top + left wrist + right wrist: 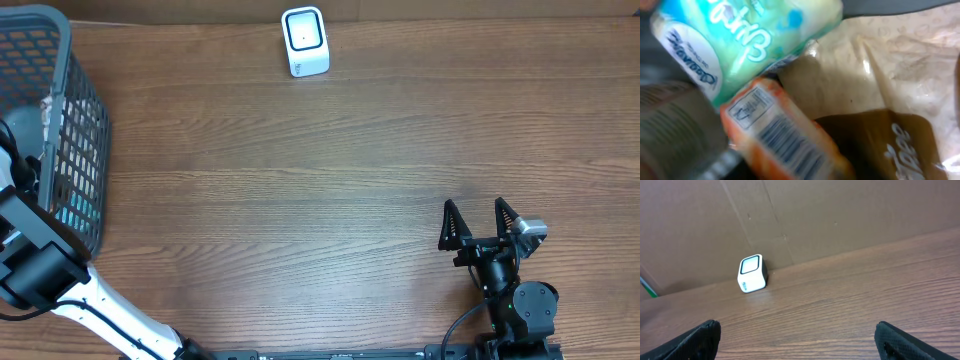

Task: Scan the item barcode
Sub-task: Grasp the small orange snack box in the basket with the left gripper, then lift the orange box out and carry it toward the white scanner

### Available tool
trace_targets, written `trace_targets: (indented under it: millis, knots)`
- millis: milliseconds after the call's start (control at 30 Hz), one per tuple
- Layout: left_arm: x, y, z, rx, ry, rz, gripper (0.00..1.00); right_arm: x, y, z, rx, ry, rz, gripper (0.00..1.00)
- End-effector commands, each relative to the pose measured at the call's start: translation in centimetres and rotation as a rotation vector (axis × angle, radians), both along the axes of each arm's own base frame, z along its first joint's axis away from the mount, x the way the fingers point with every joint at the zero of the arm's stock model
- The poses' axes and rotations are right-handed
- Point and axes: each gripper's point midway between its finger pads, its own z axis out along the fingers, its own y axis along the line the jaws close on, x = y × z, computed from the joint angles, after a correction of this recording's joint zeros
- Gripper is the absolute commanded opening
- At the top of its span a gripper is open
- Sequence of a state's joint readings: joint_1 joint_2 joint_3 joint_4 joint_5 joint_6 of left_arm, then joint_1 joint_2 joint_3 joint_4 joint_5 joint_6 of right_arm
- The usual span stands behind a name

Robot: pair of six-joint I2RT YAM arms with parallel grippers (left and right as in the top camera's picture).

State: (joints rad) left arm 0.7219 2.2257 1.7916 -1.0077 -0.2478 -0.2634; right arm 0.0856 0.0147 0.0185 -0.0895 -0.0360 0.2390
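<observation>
**Left arm in basket, right gripper wide open**
The wooden table (300,200) carries a grey mesh basket (60,60) at its left edge. The left arm (40,265) reaches into the basket; the left gripper is hidden there, so its jaw state cannot be told. The right gripper (474,203) sits well right of the basket, jaws spread wide, holding nothing. The white scanner (304,41) stands right of the basket at the far edge. Inside the basket, the orange packet (780,140) lies barcode up, touching a green-and-white pack (745,40), beside a brown bag (890,145).
</observation>
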Motion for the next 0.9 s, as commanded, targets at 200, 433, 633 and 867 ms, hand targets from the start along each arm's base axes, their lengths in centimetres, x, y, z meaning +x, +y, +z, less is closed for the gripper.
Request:
trace_targets:
  millis: [200,433,633,867]
  knots:
    - [-0.3,-0.5,-1.6,-0.047,0.040,-0.045,0.04,0.0,-0.1,-0.1,-0.001,-0.007,-0.008,1.00]
    - [3.1,-1.5,5.7,-0.033,-0.167,-0.057,0.04,0.0,-0.1,-0.1,-0.001,-0.007,-0.008,1.00]
    - [7.6,-3.8,20.1,0.049,-0.555,-0.137,0.04,0.0,-0.1,-0.1,-0.001,-0.007,-0.008,1.00]
    - [7.1,-11.1,38.0,0.163,-0.959,-0.321,0.04,0.0,-0.1,-0.1,-0.001,-0.007,-0.008,1.00]
